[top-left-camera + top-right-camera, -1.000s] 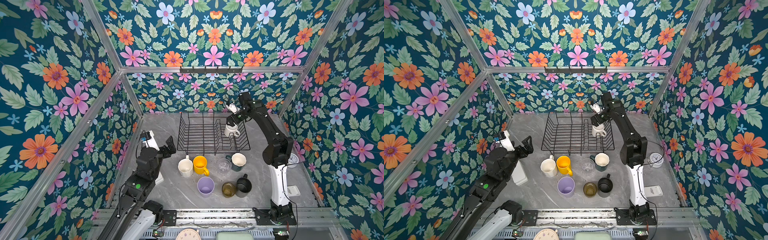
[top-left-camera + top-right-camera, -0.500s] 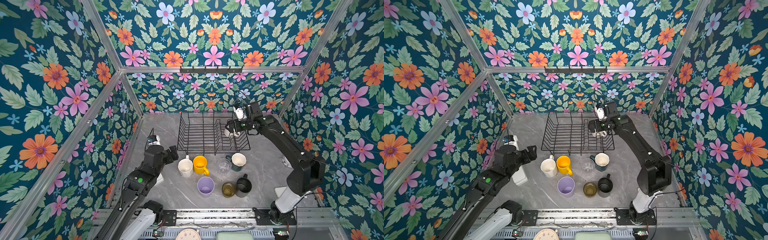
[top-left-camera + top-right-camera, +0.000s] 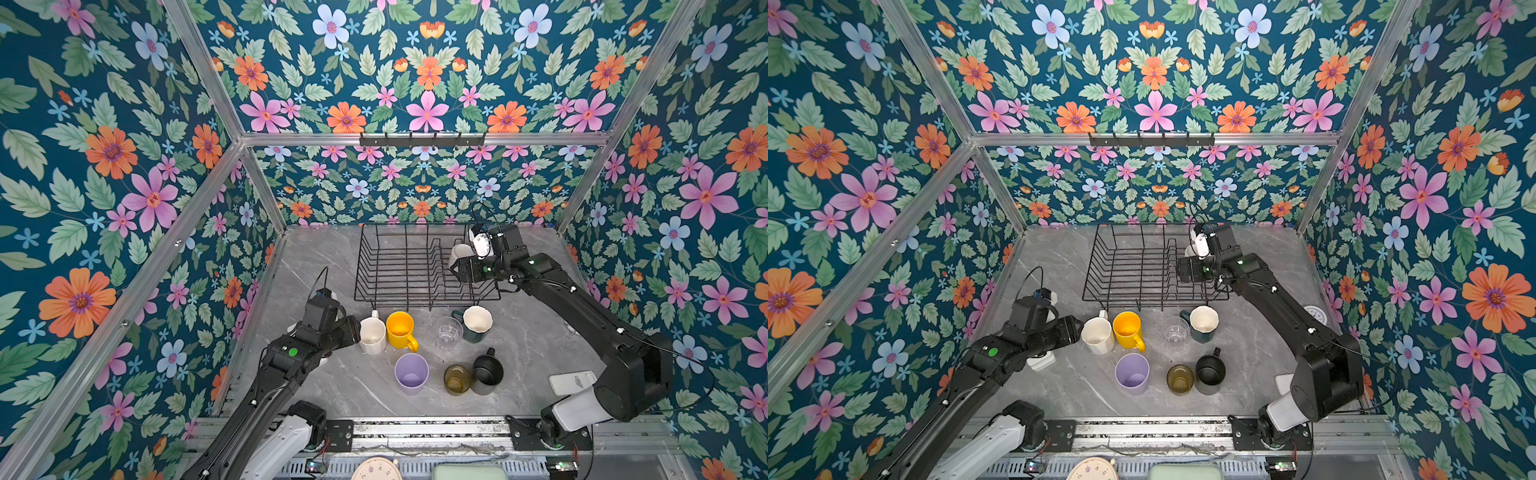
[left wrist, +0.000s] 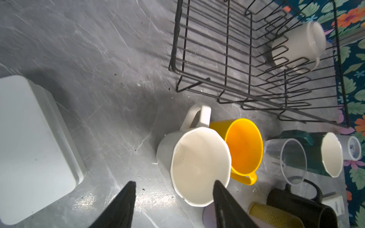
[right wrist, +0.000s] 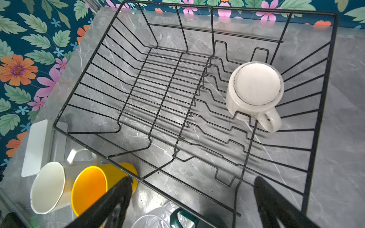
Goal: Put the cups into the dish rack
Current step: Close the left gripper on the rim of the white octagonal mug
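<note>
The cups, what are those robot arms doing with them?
The robot is loading cups into the black dish rack. One upside-down white mug sits in its back corner, and the right hand hovers open over the rack, holding nothing. The left hand is open and is nearing the upright white mug beside the yellow mug, not gripping yet. Seven cups stand on the table.

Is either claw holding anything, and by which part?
Nothing is held. The left gripper is open and nearing the white mug, not gripping; the right gripper is open above the dish rack.
</note>
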Controlling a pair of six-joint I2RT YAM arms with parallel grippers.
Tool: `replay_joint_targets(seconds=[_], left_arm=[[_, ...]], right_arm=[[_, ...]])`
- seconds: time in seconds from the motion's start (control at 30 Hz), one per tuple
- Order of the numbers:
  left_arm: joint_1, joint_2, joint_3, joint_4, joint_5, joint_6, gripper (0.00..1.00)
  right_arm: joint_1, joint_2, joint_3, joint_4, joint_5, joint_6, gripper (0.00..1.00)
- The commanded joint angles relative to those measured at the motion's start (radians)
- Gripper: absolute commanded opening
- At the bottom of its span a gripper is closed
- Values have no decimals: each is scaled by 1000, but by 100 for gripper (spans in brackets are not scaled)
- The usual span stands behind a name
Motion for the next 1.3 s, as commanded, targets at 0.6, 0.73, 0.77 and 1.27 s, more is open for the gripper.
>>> replay_joint_targets(seconds=[0.6, 0.73, 0.77, 1.27], left_arm=[[-2, 191, -10, 65, 16, 6, 50], [-3, 228, -2, 78, -1, 15, 46], [-5, 239, 2, 76, -8, 15, 44], [-17, 312, -3, 111, -24, 9, 29]], right_arm=[[4, -116, -118, 47, 20, -5, 95], [4, -124, -145, 67, 30, -3, 95], [5, -123, -141, 61, 23, -2, 95], [5, -129, -151, 62, 7, -2, 95]])
